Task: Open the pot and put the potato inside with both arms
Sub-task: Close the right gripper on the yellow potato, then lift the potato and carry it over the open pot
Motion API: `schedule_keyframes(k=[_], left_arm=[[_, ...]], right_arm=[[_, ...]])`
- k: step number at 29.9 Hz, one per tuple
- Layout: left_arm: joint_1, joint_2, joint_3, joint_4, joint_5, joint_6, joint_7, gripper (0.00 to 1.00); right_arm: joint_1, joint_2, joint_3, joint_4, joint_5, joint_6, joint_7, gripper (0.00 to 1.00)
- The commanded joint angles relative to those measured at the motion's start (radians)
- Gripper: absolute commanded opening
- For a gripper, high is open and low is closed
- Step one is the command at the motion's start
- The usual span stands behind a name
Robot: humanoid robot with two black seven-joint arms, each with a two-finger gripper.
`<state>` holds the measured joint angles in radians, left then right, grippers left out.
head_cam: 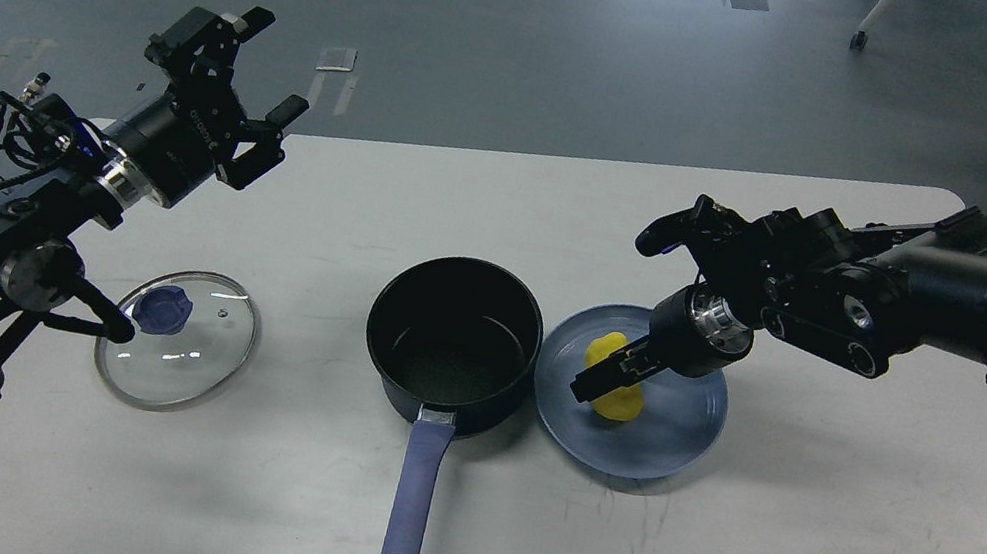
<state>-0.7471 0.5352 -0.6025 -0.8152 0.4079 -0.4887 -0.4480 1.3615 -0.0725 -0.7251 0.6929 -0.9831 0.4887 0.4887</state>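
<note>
1. From the head view, the white table (813, 537) carries three things in a row: a glass lid (178, 340) on the left, the dark-blue saucepan (453, 341) in the middle, and a flat blue plate (631, 392) on the right, its rim just beside the pan's wall.
2. The saucepan stands open, its black inside bare, its long blue handle (412, 506) pointing toward the near table edge.
3. The lid lies flat, well apart from the pan, its blue knob (163, 309) up.
4. The yellow potato (617, 380) sits on the plate, not in the pan.
5. The right gripper (606, 374) reaches down over the plate, its dark fingers right at the potato — whether they are clamped on it or merely around it, I cannot tell.
6. The left gripper (263, 74) is raised above the table's far left corner, fingers spread wide and holding nothing — clear of the lid below.
</note>
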Motion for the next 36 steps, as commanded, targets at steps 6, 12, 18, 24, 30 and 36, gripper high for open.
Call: schedule_keyframes(k=[6,12,18,24,30,36], left_arm=[[0.0,0.002,0.0,0.001,0.0,0.0,0.0,0.98],[0.0,0.005,0.0,-0.001,0.0,0.0,0.0,0.98],[0.0,0.005,-0.002,0.001,0.0,0.0,-0.001,0.98],[-0.001,0.009,-0.005,-0.001,0.0,0.0,0.0,0.98],[-0.001,0.017,-0.005,-0.001,0.0,0.0,-0.003,0.98],[-0.001,0.015,-0.02,-0.001,-0.001,0.0,-0.001,0.98]], right_arm=[[0.008,-0.009,-0.013,0.013,0.001,0.0,0.0,0.14],[0.063,-0.087,-0.008,0.071,0.008,0.0,0.0,0.13],[0.197,-0.225,0.059,0.197,0.012,0.0,0.0,0.14],[0.243,-0.242,0.127,0.231,0.027,0.0,0.0,0.14],[0.245,-0.101,0.125,0.169,0.113,0.0,0.0,0.15],[0.223,0.033,0.121,0.102,0.196,0.0,0.0,0.17]])
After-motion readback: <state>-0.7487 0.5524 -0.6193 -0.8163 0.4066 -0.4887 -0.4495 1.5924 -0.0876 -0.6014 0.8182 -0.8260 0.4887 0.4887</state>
